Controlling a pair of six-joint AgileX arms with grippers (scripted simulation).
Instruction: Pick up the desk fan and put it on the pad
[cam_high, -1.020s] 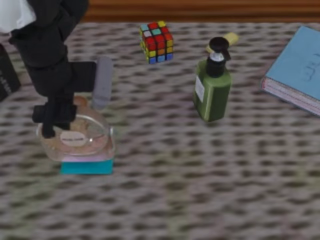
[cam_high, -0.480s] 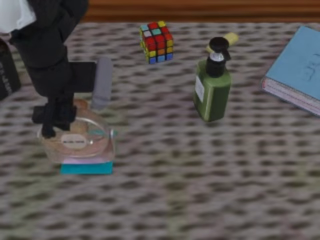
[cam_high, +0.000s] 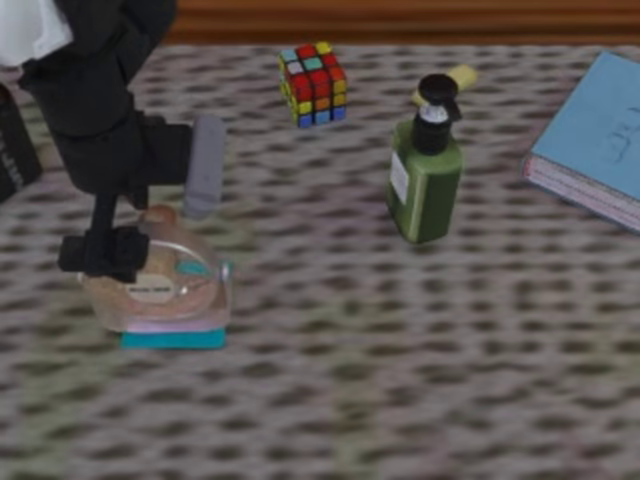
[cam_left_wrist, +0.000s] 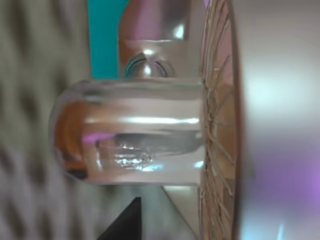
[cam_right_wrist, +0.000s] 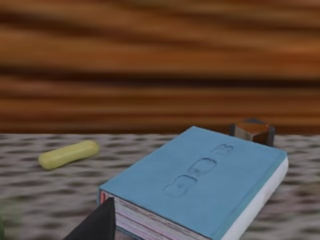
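The desk fan (cam_high: 165, 290), a translucent silvery-pink cage with a pale oval label, lies flat on the teal-blue pad (cam_high: 172, 340), which shows only as a strip along its near edge. My left gripper (cam_high: 100, 262) is over the fan's left rim, open, letting go of it. The left wrist view is filled by the fan's rounded stand (cam_left_wrist: 140, 135) and wire cage (cam_left_wrist: 217, 100), with the pad (cam_left_wrist: 102, 40) behind and one dark fingertip (cam_left_wrist: 122, 225) at the edge. My right gripper is out of the top view; one of its fingertips (cam_right_wrist: 100, 222) shows, parked beside the book, holding nothing.
A colour cube (cam_high: 313, 82) stands at the back centre. A green pump bottle (cam_high: 425, 175) stands right of centre, with a yellow capsule (cam_high: 455, 80) behind it. A light-blue book (cam_high: 600, 135) lies at the far right. A dark object (cam_high: 12, 150) sits at the left edge.
The fan has sunk down onto the pad, its label shifting toward the near side. My left gripper opened. The right arm has not moved.
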